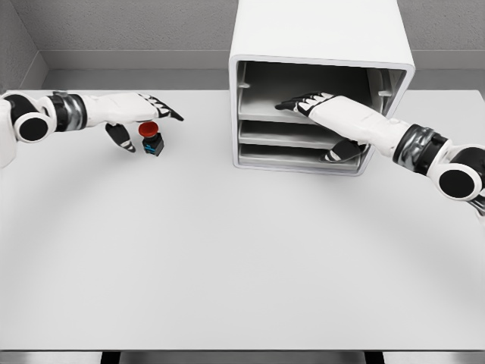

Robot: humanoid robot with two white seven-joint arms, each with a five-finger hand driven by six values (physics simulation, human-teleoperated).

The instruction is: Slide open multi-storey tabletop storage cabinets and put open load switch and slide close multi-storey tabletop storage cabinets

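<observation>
The load switch (pixel 152 139), a red button on a black base with a blue mark, stands on the table at the left. My left hand (pixel 154 130) hovers right at it, open, fingers (pixel 163 108) stretched past its far side and the thumb just to its left, not touching. The white multi-storey cabinet (pixel 322 34) stands at the back centre with its front showing stacked trays. My right hand (pixel 307 129) reaches into it, open, with fingers (pixel 299 104) lying flat on the upper tray and the thumb down by the lower tray (pixel 288 155).
The white table (pixel 227 258) spreads wide in front of both arms. Grey walls close off the back and the left side. The table's front edge runs along the bottom of the view.
</observation>
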